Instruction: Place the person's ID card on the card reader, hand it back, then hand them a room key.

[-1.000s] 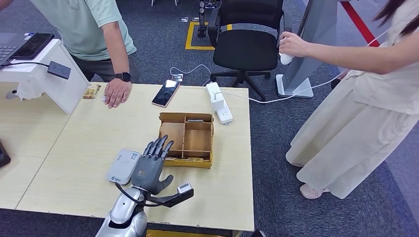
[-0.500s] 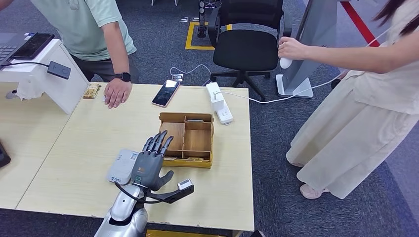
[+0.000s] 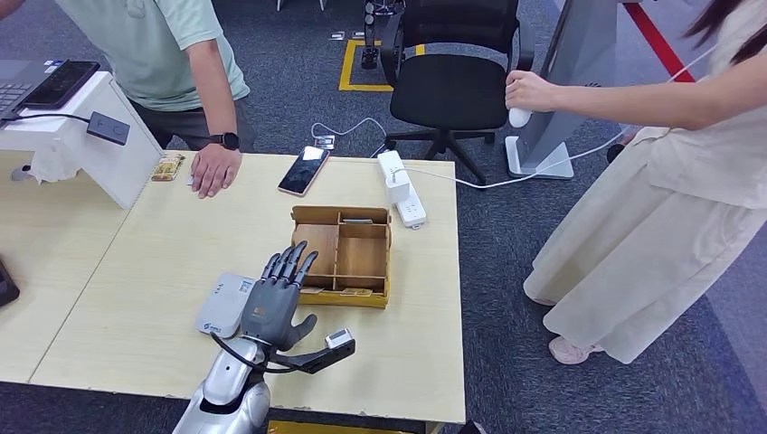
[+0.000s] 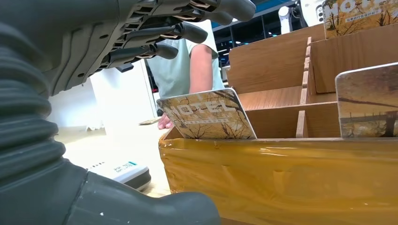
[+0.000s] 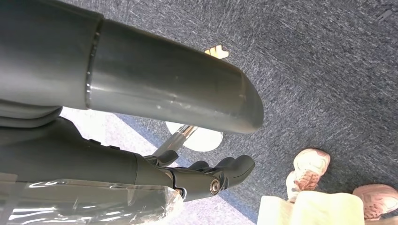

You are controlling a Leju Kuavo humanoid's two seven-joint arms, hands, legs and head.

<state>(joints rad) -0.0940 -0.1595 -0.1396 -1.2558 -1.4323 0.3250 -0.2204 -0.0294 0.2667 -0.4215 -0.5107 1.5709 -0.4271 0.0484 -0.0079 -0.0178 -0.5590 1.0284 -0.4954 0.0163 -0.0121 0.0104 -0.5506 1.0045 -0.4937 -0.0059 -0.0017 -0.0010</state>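
wooden card box (image 3: 342, 255) edged in glossy tape, on matt wood-grain table (image 3: 145, 271).

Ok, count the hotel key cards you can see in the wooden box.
3 in the left wrist view: one key card leaning at the wooden box's near corner, one upright beside it, one in a back compartment. Others may be hidden behind dividers.

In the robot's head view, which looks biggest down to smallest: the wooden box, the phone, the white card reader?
1. Wooden box, clearly largest.
2. White card reader, partly hidden by the left hand.
3. Phone; close to the reader, and lying farther away, so unsure.
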